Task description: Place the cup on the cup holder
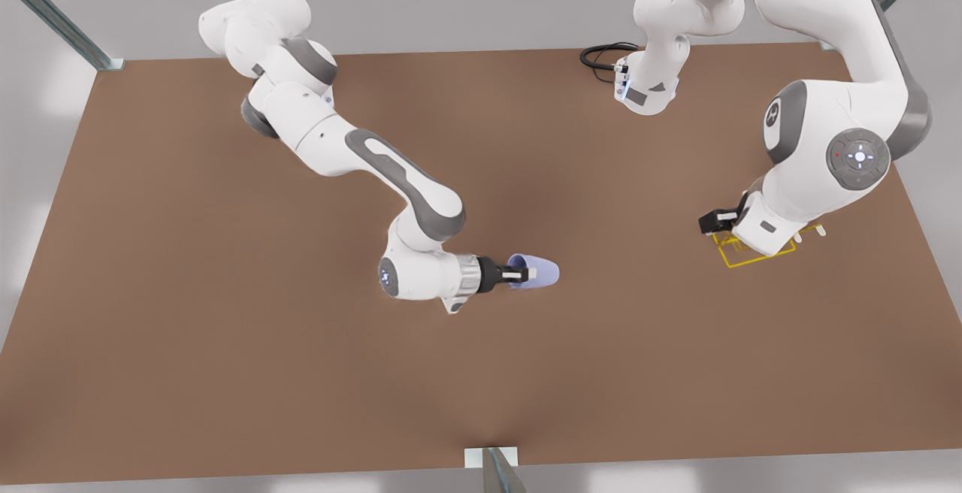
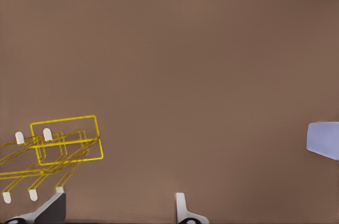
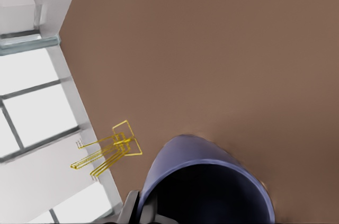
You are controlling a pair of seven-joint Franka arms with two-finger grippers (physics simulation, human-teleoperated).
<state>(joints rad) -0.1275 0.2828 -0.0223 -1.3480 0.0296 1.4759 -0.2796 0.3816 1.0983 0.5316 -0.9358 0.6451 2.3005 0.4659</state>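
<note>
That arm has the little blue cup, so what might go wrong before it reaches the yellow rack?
The right tool holds the cup sideways by its rim, one finger inside; a thin grip like that may slip in transit. The left tool sits open right over the cup holder, so the arms might collide there. The holder's thin prongs are small targets; a slight miss could knock the light rack.

Overhead front view; both wrist views sharing the cup holder [image 2: 66, 147].
</note>
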